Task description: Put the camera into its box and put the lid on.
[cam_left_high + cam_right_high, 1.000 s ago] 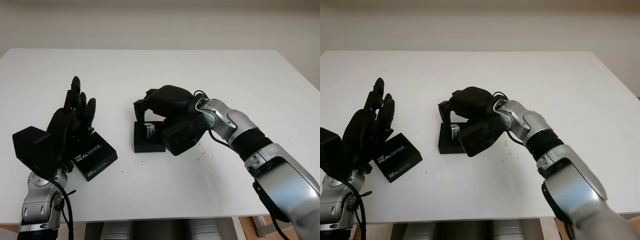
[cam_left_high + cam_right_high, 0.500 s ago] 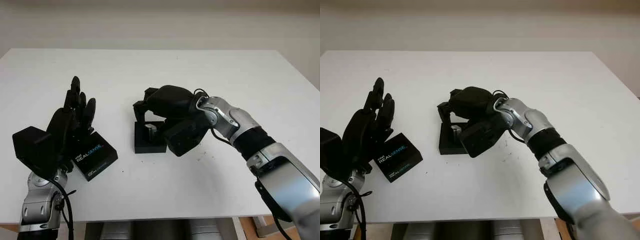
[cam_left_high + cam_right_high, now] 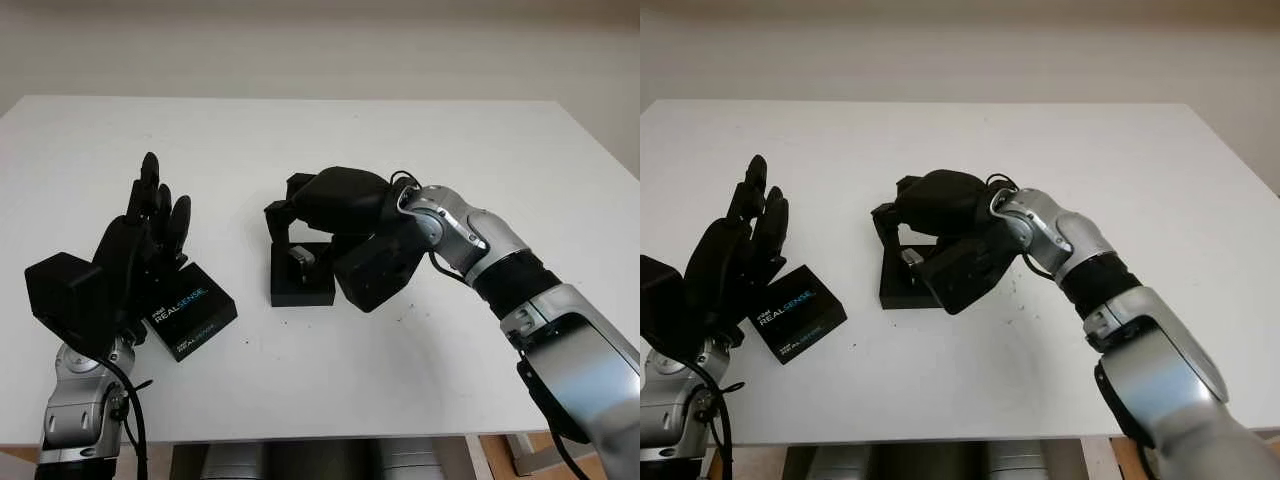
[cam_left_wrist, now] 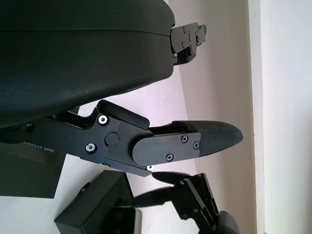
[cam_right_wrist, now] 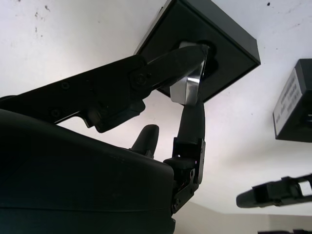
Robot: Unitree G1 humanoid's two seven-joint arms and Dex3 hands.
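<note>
The right hand (image 3: 300, 215) pinches the silver camera (image 5: 187, 87) over the black box (image 3: 298, 285); the left hand (image 3: 150, 225), holding nothing, hovers beside the RealSense lid (image 3: 190, 312).

The left robot hand (image 4: 146, 122) is showing its black shell and one finger (image 4: 195, 141) reaching out over the white tabletop (image 4: 214, 78), open and holding nothing. The open black box (image 4: 100, 212) is sitting on the tabletop beyond it, with the right robot hand (image 4: 195, 200) reaching in beside the box.
</note>
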